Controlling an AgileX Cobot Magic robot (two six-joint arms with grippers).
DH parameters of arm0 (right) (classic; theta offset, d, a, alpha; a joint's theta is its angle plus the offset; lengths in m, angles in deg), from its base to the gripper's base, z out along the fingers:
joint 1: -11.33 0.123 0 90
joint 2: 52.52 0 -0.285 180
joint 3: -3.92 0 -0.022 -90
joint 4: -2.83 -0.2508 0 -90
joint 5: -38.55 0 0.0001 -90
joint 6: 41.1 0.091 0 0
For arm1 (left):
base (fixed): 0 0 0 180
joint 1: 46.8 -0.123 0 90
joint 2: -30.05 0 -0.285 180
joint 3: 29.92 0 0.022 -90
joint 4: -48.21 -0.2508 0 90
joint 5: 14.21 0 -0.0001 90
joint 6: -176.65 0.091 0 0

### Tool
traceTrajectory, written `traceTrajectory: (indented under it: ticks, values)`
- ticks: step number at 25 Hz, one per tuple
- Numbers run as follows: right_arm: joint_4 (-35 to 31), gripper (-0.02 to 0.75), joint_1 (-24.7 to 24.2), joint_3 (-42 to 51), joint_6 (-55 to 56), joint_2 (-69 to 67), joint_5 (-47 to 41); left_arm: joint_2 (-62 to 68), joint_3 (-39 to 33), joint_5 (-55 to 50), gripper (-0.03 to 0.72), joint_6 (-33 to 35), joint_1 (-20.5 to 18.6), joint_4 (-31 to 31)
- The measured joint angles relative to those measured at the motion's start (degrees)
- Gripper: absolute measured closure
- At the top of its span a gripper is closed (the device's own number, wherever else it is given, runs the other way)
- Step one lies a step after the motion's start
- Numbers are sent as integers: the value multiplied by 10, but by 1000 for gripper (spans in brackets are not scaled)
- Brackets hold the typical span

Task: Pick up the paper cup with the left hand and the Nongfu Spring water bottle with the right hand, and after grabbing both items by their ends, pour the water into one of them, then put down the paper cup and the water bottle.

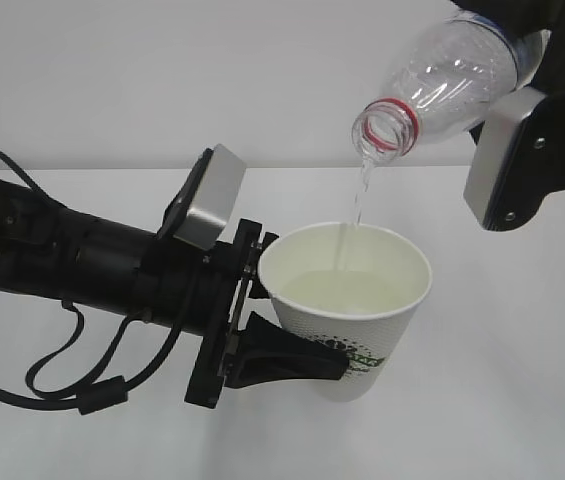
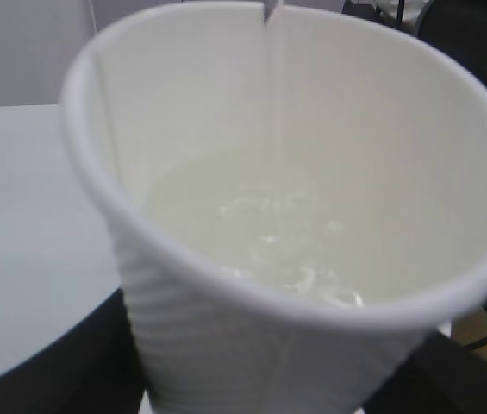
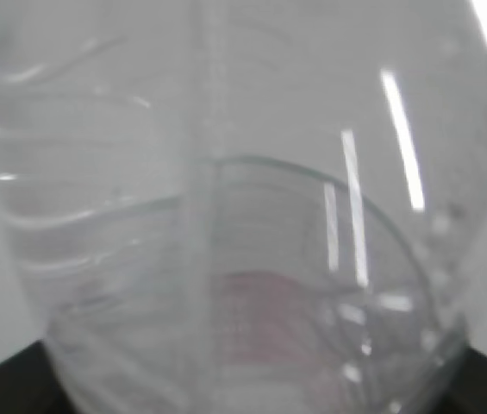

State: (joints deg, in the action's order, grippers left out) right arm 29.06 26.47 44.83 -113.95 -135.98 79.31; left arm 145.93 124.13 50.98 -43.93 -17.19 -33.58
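Presently, the left hand (image 1: 292,330) reaches in from the left of the exterior view and grips the paper cup (image 1: 347,315) by its lower side, one black finger (image 1: 297,360) lying along the cup wall just below the green logo; the cup is held upright, slightly tilted, clear above the white table (image 1: 502,400). The cup stands roughly half full of water (image 1: 347,292), and the left wrist view shows the surface of that water (image 2: 277,233) rippled with small bubbles near the closer wall. The right hand (image 1: 522,150) enters at the upper right corner, its grey block facing the camera, and is clamped on the rear end of the Nongfu Spring water bottle (image 1: 442,80). The bottle is tipped steeply, mouth downward and to the left, with its red neck ring directly above the cup's opening and not touching the rim. A thin clear stream falls from the mouth into the cup, entering towards the far side of the opening; the same stream appears in the left wrist view as a narrow vertical line from the top edge down to the liquid. The right wrist view is filled by the ribbed, clear body of the bottle (image 3: 243,224), blurred, with a faint red patch low in the middle.
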Motion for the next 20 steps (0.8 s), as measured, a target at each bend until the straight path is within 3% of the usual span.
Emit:
traceTrajectory:
  ticks: [20]
  values:
    - [0, 235, 0, 0, -1, 0, 5, 0, 0, -1, 197, 0, 0, 0]
